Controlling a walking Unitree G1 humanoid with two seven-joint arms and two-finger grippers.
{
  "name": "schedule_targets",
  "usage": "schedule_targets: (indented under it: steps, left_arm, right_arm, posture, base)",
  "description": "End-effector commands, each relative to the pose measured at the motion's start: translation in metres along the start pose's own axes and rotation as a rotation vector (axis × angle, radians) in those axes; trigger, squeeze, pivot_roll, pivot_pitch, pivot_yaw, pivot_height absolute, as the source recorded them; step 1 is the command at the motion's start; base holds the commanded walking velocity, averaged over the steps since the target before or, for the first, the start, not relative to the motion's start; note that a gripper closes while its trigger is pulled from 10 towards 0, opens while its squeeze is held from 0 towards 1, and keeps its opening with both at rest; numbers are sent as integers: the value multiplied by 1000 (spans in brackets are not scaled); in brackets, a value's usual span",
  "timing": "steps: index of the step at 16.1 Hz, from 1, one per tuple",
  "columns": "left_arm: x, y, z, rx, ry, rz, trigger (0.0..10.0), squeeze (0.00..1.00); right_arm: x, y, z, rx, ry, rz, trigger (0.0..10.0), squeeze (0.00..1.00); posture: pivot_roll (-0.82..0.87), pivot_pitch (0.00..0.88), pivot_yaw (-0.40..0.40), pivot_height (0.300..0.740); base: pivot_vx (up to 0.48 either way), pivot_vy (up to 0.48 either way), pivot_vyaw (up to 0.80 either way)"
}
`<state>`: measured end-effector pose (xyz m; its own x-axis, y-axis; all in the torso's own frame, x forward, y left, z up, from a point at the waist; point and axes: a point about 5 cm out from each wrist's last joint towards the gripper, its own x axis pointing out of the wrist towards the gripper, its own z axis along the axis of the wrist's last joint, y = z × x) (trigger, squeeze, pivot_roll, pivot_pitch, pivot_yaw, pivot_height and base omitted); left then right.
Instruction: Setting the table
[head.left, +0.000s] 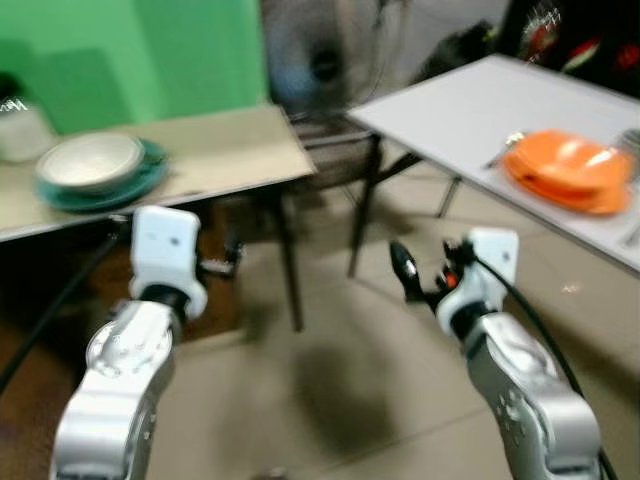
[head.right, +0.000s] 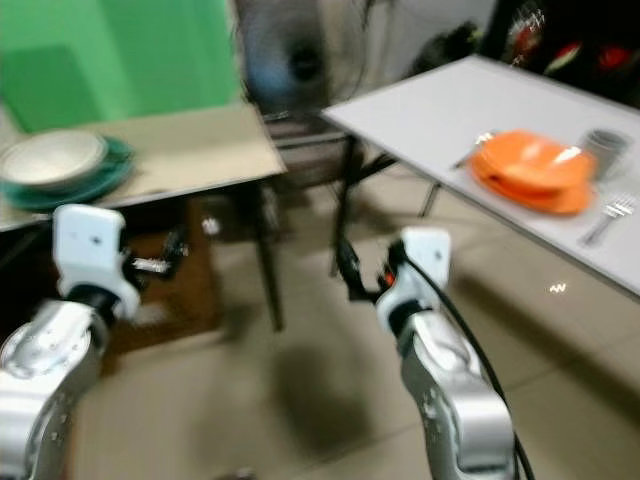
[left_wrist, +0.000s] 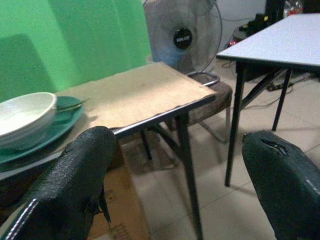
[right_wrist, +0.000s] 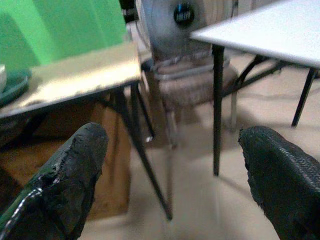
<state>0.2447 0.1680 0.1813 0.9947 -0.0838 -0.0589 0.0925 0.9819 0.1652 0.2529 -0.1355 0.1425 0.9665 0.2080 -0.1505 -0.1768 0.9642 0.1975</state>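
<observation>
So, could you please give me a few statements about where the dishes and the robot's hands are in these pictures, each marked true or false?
1. A white bowl sits on a green plate on the tan table. True.
2. The orange dish is on the tan table. False: it is on the white table.
3. The left hand is open and holds nothing. True.
4. The right hand grips a fork. False: its fingers are apart and bare; a fork lies on the white table.
5. A fan stands behind the tables. True.
</observation>
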Motion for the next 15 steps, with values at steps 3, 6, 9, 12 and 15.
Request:
schedule_targets:
  steps: [3,6,9,12,15]
  left_arm:
    - [3,4,6,9,-18,5,10000,988]
    - [4,4,7,6,-18,6,10000,984]
    - [4,6,7,10,-17,6,10000,988]
    - [5,8,8,15,-20,8,10000,980]
    - [5,9,8,20,-19,7,10000,984]
  right_arm:
    - [2,0,2,-3,-7,-3,10000,1000]
    - [4,-1,1,-3,-1,-3,10000,1000]
    - [5,-1,0,-11,3,4,10000,1000]
    - [7,0,0,-12,2,7,10000,1000]
    - [8,1,0,-22,-2,6,10000,1000]
  posture:
    - [36,24,40,740]
    - [36,18,41,740]
    - [41,11,41,740]
    - [46,2,40,740]
    - [51,0,41,740]
  base:
    - [186,0,365]
    - [321,0,579]
    - [322,0,573]
    - [324,0,606]
    - [325,0,292]
